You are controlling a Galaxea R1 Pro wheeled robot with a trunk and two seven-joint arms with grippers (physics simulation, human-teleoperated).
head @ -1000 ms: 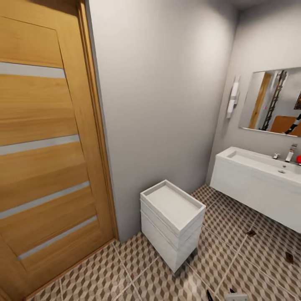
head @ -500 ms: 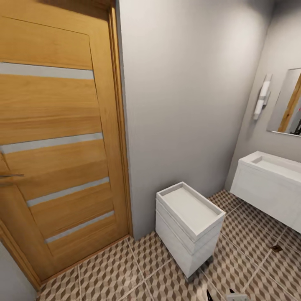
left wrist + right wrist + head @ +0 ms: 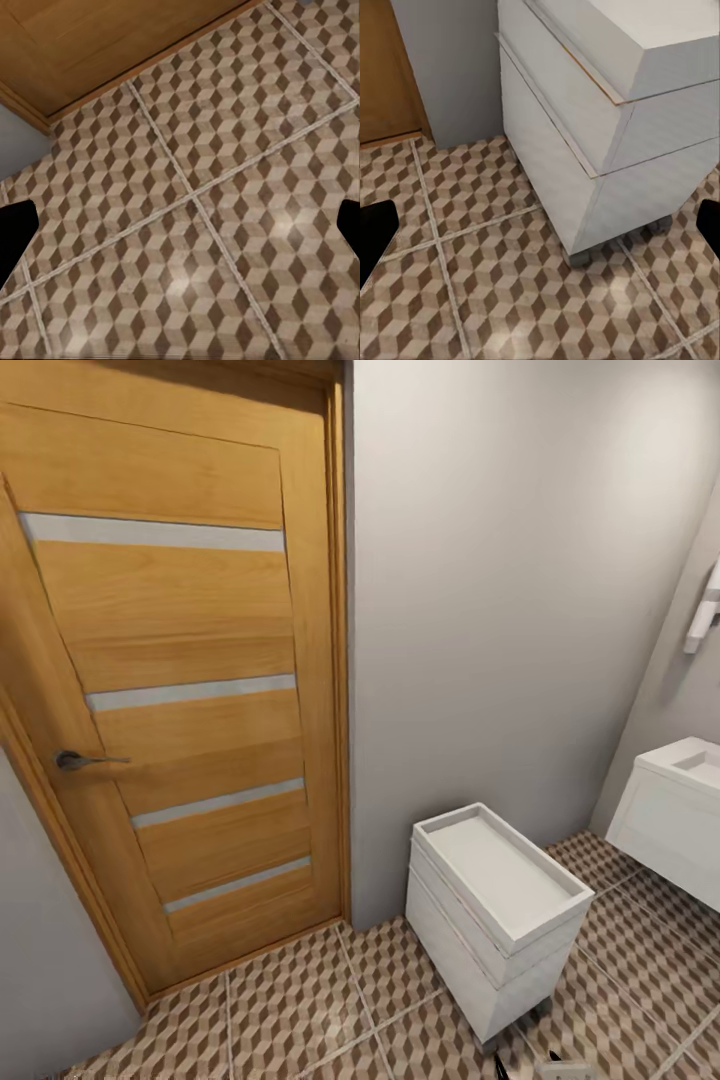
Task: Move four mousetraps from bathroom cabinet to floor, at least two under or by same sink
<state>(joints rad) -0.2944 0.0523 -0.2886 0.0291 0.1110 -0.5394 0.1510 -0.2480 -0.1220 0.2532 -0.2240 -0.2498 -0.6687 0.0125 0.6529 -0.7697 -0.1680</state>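
While the head cam faces a closed orange-brown wooden door [image 3: 170,690] w/ grey strips beside a grey wall [image 3: 500,590], a white tray-topped drawer unit [image 3: 495,915] stands on the cube-patterned tiled bathroom floor [image 3: 290,1010], white sink [image 3: 675,815] at right; both grippers' fingers spread apart over tiles.

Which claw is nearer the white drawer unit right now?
Right. The right claw looks straight at the white drawer unit, close by its lower corner. The left claw faces bare floor tiles near the wooden door, further from the unit.
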